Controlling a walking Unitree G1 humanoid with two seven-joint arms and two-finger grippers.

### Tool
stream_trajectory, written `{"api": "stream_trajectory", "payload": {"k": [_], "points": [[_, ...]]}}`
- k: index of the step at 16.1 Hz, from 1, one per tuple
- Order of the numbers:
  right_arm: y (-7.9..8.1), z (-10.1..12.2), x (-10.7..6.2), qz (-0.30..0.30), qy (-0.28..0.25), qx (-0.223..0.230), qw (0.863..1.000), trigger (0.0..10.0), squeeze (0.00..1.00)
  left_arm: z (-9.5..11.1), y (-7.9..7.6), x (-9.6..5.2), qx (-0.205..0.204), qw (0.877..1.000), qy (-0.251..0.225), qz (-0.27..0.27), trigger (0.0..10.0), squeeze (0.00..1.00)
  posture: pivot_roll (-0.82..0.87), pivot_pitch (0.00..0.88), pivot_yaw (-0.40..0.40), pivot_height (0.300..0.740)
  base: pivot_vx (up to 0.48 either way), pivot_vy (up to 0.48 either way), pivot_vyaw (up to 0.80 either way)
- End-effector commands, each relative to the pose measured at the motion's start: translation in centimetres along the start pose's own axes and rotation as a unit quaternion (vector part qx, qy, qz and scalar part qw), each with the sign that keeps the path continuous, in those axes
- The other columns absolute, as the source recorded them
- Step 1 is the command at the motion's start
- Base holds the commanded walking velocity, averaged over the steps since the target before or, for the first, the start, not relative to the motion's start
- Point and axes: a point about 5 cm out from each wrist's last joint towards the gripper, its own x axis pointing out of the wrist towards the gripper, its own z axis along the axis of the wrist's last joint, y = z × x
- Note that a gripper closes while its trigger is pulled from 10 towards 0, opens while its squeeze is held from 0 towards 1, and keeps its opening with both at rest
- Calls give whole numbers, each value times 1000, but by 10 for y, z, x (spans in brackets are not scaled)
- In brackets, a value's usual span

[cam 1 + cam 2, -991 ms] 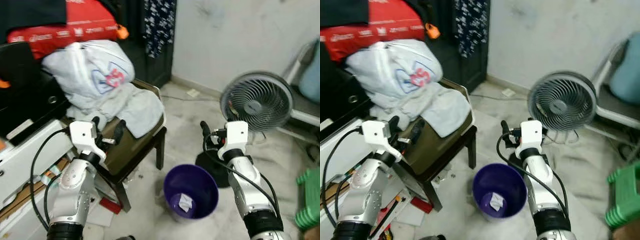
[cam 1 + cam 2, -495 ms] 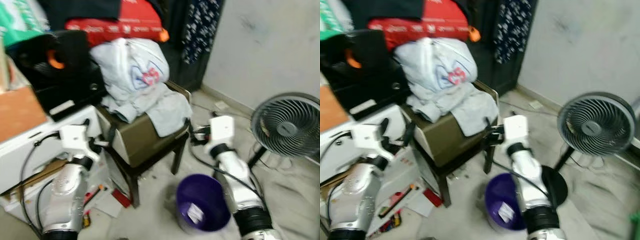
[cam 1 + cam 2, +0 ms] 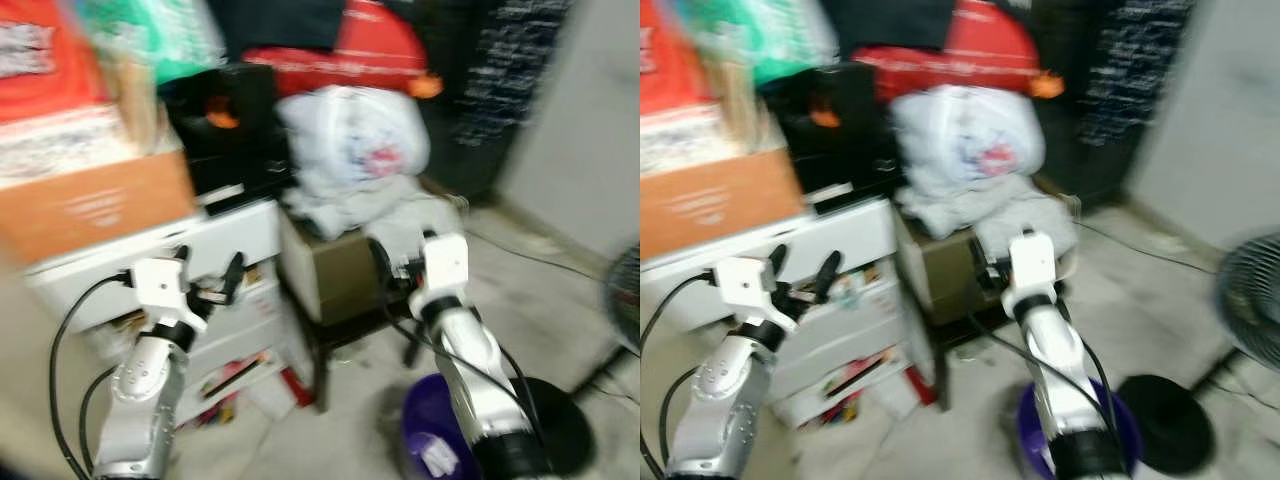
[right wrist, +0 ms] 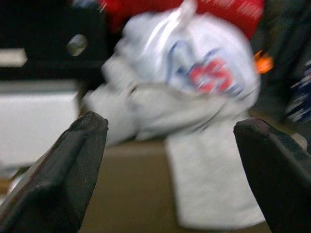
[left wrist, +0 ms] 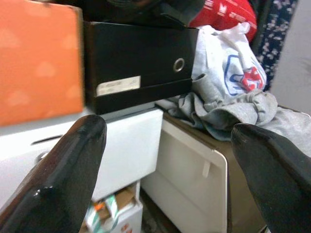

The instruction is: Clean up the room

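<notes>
A white plastic bag with a red and blue print lies on grey cloth on a brown chair (image 3: 330,280); the left wrist view shows the same bag and cloth. On the floor in front stands a purple bin (image 3: 430,450) with a crumpled paper inside. My left gripper (image 3: 208,265) is open and empty, held before the white drawer unit (image 3: 240,235). Close to the chair's front, my right gripper (image 3: 385,265) is open and empty, pointing at the cloth (image 4: 194,92). The head views are blurred.
A black box (image 3: 225,120) and an orange box (image 3: 90,205) sit on the drawer unit, with a red bag (image 3: 350,55) above the white bag. Litter (image 3: 235,375) lies on the floor by the drawers. A fan's base (image 3: 560,430) stands at the right.
The camera has swung left, so the fan slid to the right edge and the drawers and boxes came into view. Both grippers stay open and empty.
</notes>
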Motion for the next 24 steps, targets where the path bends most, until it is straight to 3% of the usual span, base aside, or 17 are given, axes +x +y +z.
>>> {"api": "stream_trajectory", "payload": {"k": [1,5,13,21,24], "points": [[-2,8,1,-3,-14,3,1000,10000,0,2,0,-1,10,1000,6,-3,10000,0,-10,0,-7,740,0,0,800],[0,8,-1,-3,-5,8,1000,10000,0,3,-7,-3,19,1000,15,-11,10000,0,-7,0,-7,740,0,0,777],[2,8,-3,-9,1,15,1000,10000,0,6,-11,-4,32,999,29,-1,10000,0,-6,8,3,740,0,0,0],[2,6,-5,-14,4,13,1000,10000,0,7,-15,-4,22,999,37,-9,10000,0,-6,21,16,740,0,0,693],[2,7,-4,-16,4,9,1000,10000,0,8,-13,-3,24,999,38,-11,10000,0,-5,18,19,740,0,0,0]]}}
